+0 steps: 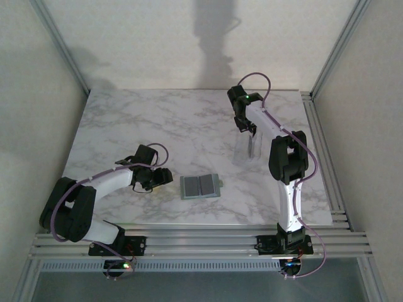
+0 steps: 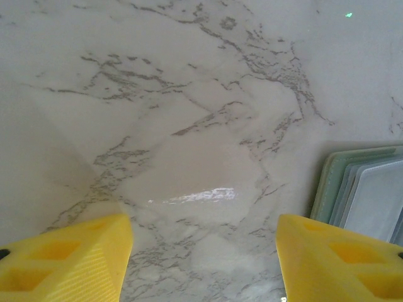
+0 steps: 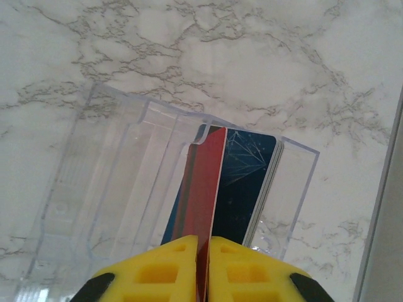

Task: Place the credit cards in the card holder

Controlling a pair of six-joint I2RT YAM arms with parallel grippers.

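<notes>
The tabletop carries a clear box beyond and right of the card holder, which lies open, its contents unclear. The box's credit cards stand on edge. They are probably light, stiff and slick, and best pinched by the top edge, as the right hand grips the red card. The left hand gapes just left of the holder.

Place: a robotics lab cell.
Frame: aluminium profile rails ran along the near edge and rose at the corners.
Walls: plain pale panels enclosed the desk, which had a marble-patterned top.
Arms: left arm and right arm were bolted to the rails, with purple cables looped along them.
End effectors: left end effector and right end effector had yellow fingers.
</notes>
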